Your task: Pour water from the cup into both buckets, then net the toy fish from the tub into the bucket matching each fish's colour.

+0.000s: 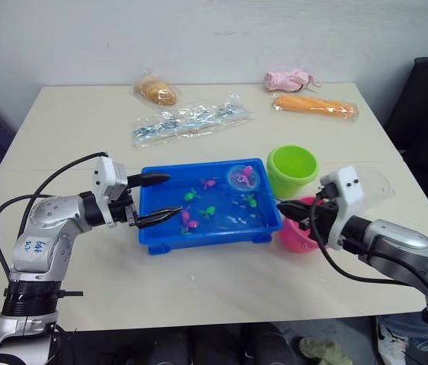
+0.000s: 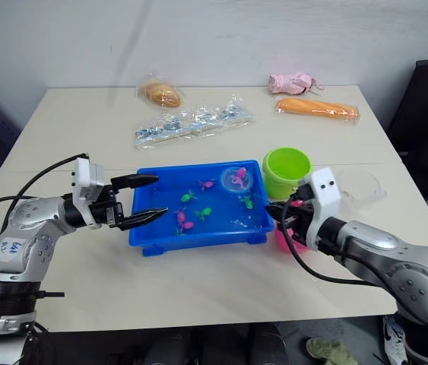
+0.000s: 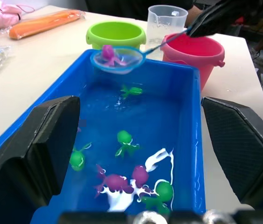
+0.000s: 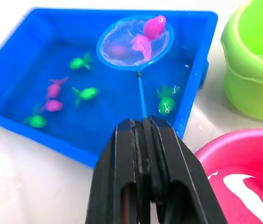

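The blue tub point(image 1: 147, 232) sits mid-table with water and several green and pink toy fish point(image 1: 189, 221) in it. My right gripper point(image 1: 290, 207) is shut on the thin handle of a small round net point(image 4: 135, 42). The net is held just above the tub's far right corner and carries one pink fish point(image 4: 147, 35). The lime green bucket point(image 1: 292, 169) stands past that corner. Beside it, under my right gripper, is the pink bucket point(image 1: 297, 237). The clear cup point(image 3: 166, 23) stands to the right of the buckets. My left gripper point(image 1: 162, 198) is open at the tub's left end.
Bagged items lie along the table's far side: a bread roll point(image 1: 156, 93), a long clear packet point(image 1: 191, 122), an orange carrot-like bag point(image 1: 316, 105) and a pink bundle point(image 1: 290, 79). A dark chair point(image 1: 426, 114) stands off the table's right edge.
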